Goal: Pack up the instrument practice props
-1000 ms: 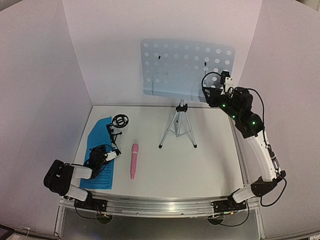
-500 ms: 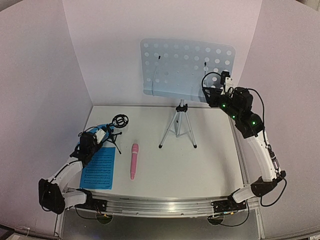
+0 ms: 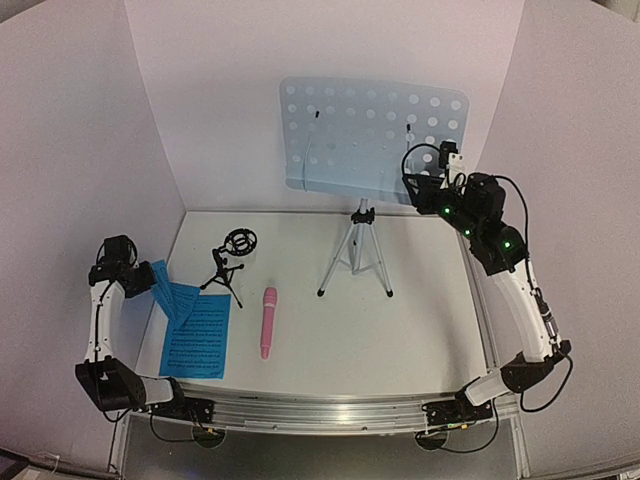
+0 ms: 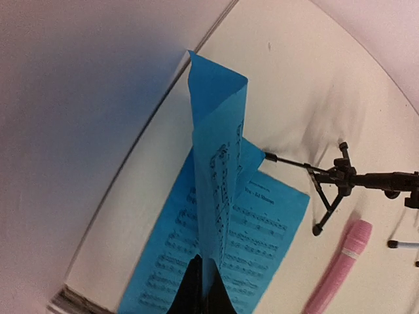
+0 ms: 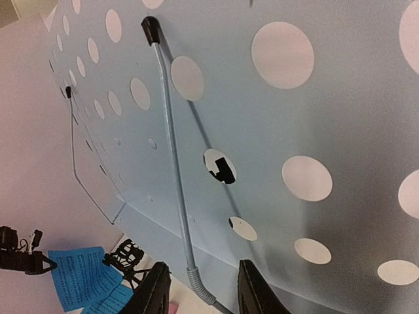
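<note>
Your left pincer (image 3: 143, 279) has swung to the left edge of the bench (image 3: 400, 330), clenching a blue page (image 3: 165, 290). Your right pincer (image 5: 203, 268) gapes at the music stand (image 3: 370, 130).

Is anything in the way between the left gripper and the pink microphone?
Partly. The left gripper, shut on a lifted blue sheet-music page, faces the pink microphone across a second blue page lying flat, and the small black tripod mic stand spreads its legs close by the microphone's far end.

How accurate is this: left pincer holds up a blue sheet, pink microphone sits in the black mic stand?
Not quite: top view shows the pink microphone lying on the table beside the black mic stand. Left pincer does hold up a blue sheet.
</note>
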`<state>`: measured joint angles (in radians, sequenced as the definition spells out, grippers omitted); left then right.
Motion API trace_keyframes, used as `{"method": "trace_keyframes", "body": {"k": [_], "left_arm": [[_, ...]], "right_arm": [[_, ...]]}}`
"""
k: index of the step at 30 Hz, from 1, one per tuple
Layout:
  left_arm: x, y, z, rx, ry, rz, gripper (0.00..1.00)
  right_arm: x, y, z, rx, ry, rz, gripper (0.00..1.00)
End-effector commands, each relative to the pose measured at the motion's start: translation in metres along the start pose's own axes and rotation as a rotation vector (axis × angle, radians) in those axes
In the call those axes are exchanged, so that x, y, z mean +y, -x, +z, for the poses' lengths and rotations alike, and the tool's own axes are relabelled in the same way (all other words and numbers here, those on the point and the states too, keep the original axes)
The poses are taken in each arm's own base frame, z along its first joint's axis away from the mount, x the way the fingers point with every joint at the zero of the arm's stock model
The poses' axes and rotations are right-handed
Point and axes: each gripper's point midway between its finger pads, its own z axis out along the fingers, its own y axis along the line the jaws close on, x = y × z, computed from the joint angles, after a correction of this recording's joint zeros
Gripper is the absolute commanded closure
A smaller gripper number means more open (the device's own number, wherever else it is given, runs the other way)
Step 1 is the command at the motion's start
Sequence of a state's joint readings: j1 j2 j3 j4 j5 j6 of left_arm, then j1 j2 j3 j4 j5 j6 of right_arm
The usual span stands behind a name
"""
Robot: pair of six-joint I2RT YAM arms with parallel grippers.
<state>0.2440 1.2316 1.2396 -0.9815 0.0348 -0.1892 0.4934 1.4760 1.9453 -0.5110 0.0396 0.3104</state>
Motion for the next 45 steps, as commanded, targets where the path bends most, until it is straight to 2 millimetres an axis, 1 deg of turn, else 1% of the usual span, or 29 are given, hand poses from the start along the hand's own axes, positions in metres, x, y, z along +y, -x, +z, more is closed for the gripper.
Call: {"method": "trace_keyframes", "body": {"k": [1, 5, 8, 12, 15, 18, 20, 24, 27, 29, 32, 36, 39, 43, 45], "left_arm": [[-0.016, -0.034, -0.020, 0.242, -0.140, -0.337, 1.00], [-0.018, -0.035, -0.035, 0.242, -0.158, -0.350, 1.00], [-0.015, -0.045, -0.036, 0.270, -0.152, -0.349, 1.00], [-0.020, -0.057, -0.035, 0.312, -0.187, -0.363, 1.00], [-0.020, -0.065, -0.037, 0.329, -0.190, -0.332, 1.00], [-0.021, -0.072, -0.044, 0.345, -0.203, -0.294, 1.00], [-0.018, -0.084, -0.045, 0.369, -0.187, -0.283, 1.00], [-0.007, -0.112, -0.031, 0.441, -0.127, -0.321, 1.00], [-0.007, -0.111, -0.024, 0.418, -0.120, -0.372, 1.00], [-0.007, -0.103, -0.025, 0.380, -0.125, -0.394, 1.00], [-0.001, -0.094, -0.028, 0.327, -0.089, -0.404, 1.00], [0.006, -0.085, -0.039, 0.278, -0.052, -0.388, 1.00], [0.009, -0.086, -0.040, 0.275, -0.037, -0.387, 1.00], [0.005, -0.094, -0.032, 0.305, -0.067, -0.430, 1.00], [0.001, -0.095, -0.029, 0.316, -0.096, -0.468, 1.00]], "right_arm": [[0.017, -0.002, 0.005, 0.020, 0.084, -0.025, 0.66], [0.019, -0.003, 0.006, 0.025, 0.094, -0.038, 0.66], [0.019, -0.004, 0.007, 0.027, 0.097, -0.040, 0.66], [0.020, -0.002, 0.008, 0.024, 0.101, -0.038, 0.66], [0.021, 0.000, 0.008, 0.021, 0.104, -0.033, 0.66], [0.022, 0.001, 0.009, 0.018, 0.105, -0.026, 0.66], [0.022, 0.002, 0.010, 0.017, 0.106, -0.019, 0.66], [0.023, 0.004, 0.014, 0.011, 0.110, -0.013, 0.66], [0.025, 0.007, 0.015, 0.006, 0.115, -0.013, 0.66], [0.025, 0.008, 0.015, 0.004, 0.116, -0.015, 0.66], [0.024, 0.007, 0.017, 0.006, 0.112, -0.018, 0.67], [0.023, 0.003, 0.022, 0.016, 0.113, -0.020, 0.67], [0.022, 0.000, 0.026, 0.023, 0.110, -0.023, 0.67], [0.020, -0.001, 0.026, 0.025, 0.102, -0.024, 0.67], [0.019, 0.000, 0.024, 0.019, 0.093, -0.028, 0.67]]}}
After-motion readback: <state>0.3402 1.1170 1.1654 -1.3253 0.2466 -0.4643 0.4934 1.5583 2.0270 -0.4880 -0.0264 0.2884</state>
